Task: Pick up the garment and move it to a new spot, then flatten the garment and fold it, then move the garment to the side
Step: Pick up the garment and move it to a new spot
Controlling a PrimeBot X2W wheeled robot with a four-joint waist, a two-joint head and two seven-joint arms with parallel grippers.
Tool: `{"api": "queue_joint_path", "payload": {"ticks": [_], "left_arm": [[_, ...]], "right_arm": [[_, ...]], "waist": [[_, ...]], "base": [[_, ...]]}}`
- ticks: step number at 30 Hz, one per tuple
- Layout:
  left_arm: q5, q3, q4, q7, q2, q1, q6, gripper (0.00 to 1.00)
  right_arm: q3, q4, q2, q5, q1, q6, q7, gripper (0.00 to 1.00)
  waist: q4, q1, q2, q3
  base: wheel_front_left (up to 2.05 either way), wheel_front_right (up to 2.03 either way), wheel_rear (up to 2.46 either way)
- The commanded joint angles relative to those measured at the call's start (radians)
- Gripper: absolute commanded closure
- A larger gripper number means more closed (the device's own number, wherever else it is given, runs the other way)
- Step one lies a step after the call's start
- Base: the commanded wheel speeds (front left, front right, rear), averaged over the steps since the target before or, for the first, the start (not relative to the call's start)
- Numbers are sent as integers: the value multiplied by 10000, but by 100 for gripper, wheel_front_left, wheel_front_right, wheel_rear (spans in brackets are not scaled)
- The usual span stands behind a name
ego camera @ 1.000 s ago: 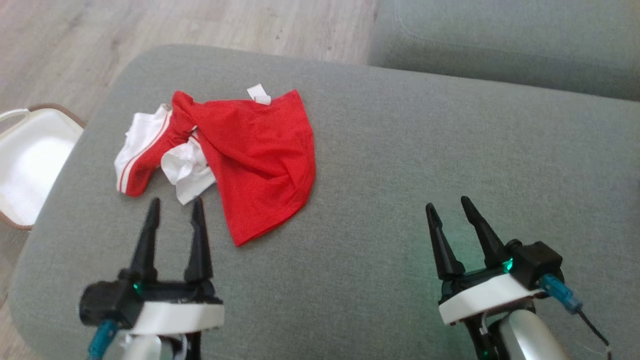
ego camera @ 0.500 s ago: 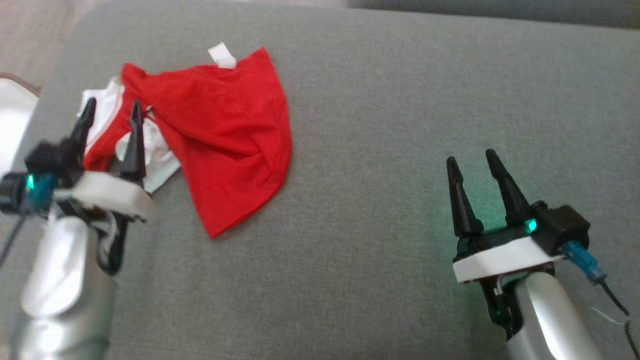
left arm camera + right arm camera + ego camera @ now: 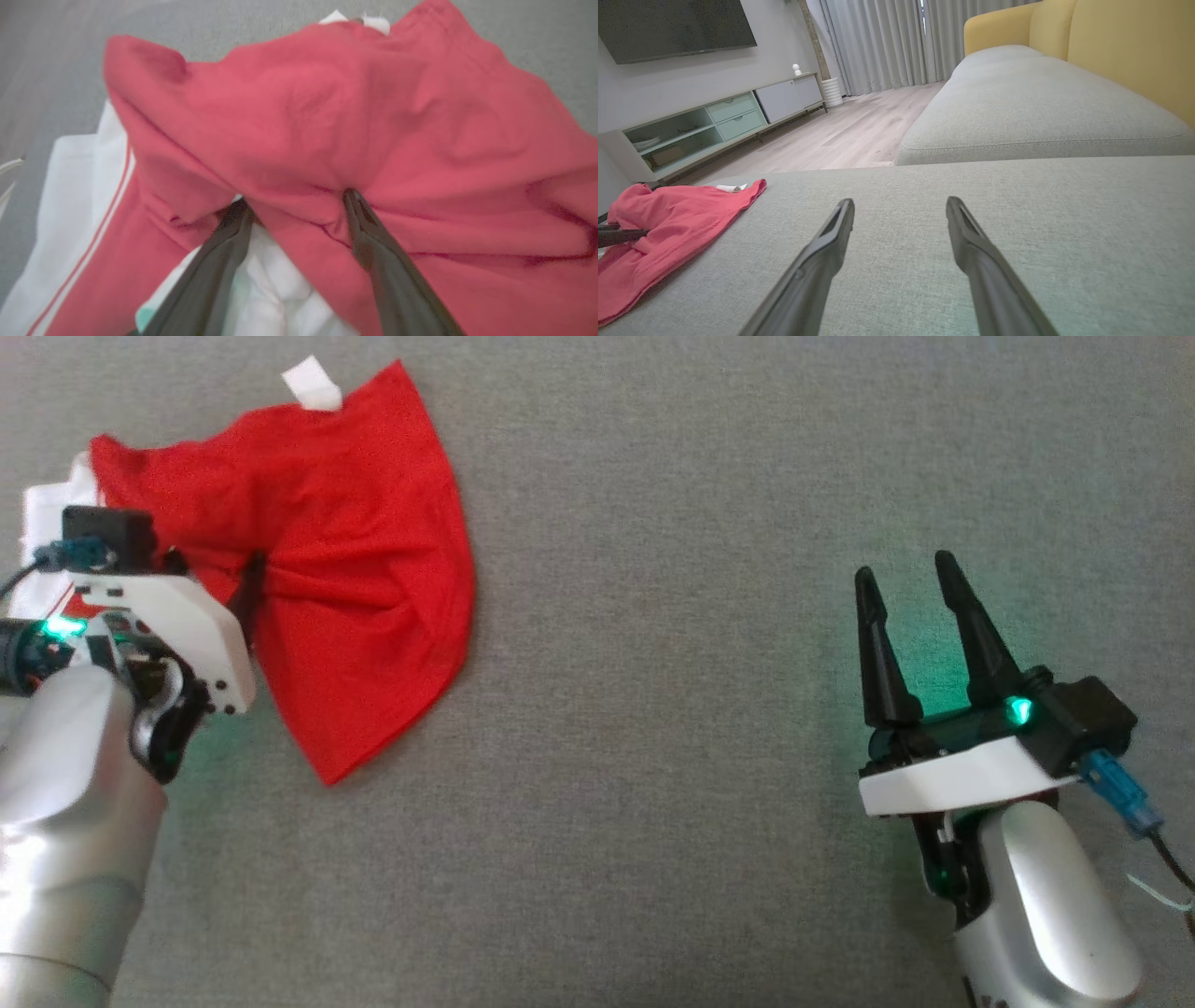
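A crumpled red garment (image 3: 364,560) with white trim and a white label (image 3: 313,385) lies on the grey sofa cushion (image 3: 653,728) at the upper left. My left gripper (image 3: 294,198) is open and tipped down onto it. Its two fingertips press into the red cloth (image 3: 373,116) either side of a raised fold, with the white part (image 3: 74,186) to the left. In the head view the wrist hides most of the left gripper (image 3: 247,590). My right gripper (image 3: 904,567) stands open above bare cushion, far right of the garment (image 3: 677,210), with nothing between its fingers (image 3: 831,252).
In the right wrist view a second grey seat cushion (image 3: 1031,107) and a yellow backrest (image 3: 1125,51) lie beyond. Wooden floor (image 3: 840,135) and a low TV cabinet (image 3: 714,126) are to the left.
The head camera has tilted down and closer. My left arm has reached forward and turned down, going from short of the garment to fingertips pressed into it. The right gripper has moved a little, still open.
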Motion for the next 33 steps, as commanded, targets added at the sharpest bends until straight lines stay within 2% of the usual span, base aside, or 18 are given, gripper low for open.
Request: {"api": "queue_joint_path", "payload": {"ticks": [1, 6, 7, 8, 13, 20, 26, 33], "left_arm": [[-124, 240, -122, 104, 589, -380, 20, 0], [-1043, -492, 278, 882, 862, -471, 19, 0], [-1169, -568, 287, 829, 925, -495, 19, 63], [-1271, -614, 286, 689, 984, -522, 19, 100], [-1654, -851, -28, -574, 1111, -672, 18, 100], [-1773, -1300, -1029, -2554, 888, -827, 18, 100], [-1698, -1653, -2327, -3230, 206, -798, 97, 100], [-1516, -2091, -3937, -3278, -837, -826, 706, 100]], "right_arm": [[189, -385, 24, -50, -181, -7, -107, 0], [141, -543, 24, -50, -231, -7, -107, 0], [138, -565, 24, -45, -230, -7, -107, 0], [138, -581, 24, -40, -227, -7, -107, 0], [119, -550, 24, 12, -179, -7, -107, 0], [214, -427, 24, 207, -137, -7, -107, 0], [324, -362, 24, 485, -66, -7, -107, 0], [472, -419, 24, 873, -121, -7, -107, 0]], "waist": [[-133, -2, 0, 146], [-289, -2, 0, 311], [-312, -2, 0, 324], [-336, -2, 0, 329], [-426, -2, 0, 89], [-591, -2, 0, -538], [-989, -2, 0, -1020], [-1881, -2, 0, -1236]], "base": [[0, 0, 0], [0, 0, 0], [0, 0, 0], [0, 0, 0], [0, 0, 0], [0, 0, 0], [0, 0, 0], [0, 0, 0]]}}
